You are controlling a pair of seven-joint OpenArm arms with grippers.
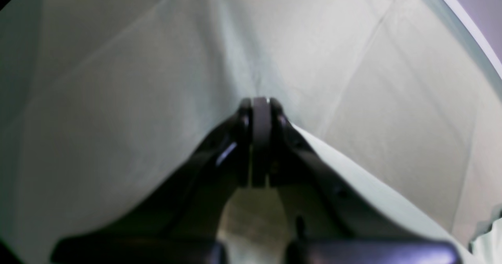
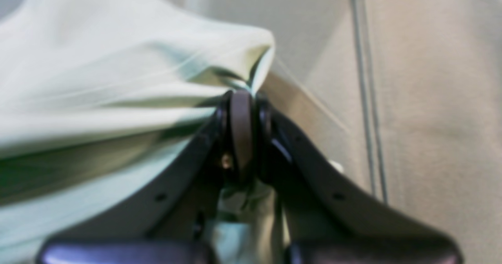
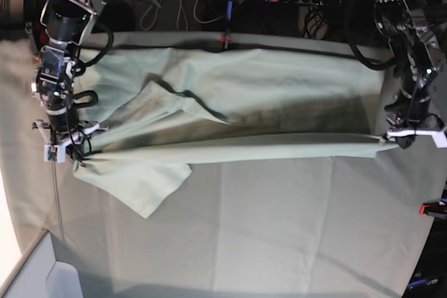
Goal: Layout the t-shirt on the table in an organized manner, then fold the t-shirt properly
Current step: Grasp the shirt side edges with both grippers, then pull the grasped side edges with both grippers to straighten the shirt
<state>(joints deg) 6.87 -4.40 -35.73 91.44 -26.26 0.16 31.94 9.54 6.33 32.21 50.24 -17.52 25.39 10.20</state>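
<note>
Both tools, left tool (image 3: 391, 140) and right tool (image 3: 75, 158), pinch the t-shirt (image 3: 230, 113) taut; the left tool is higher than the right.

No text, label, brand, number or sign can be read in any of the views. Both wrist views are blurred, and in the base view nothing lettered is shown large enough to be made out.

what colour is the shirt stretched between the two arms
Pale mint green, plain with no pattern. The t-shirt shows best in the base view.
</note>
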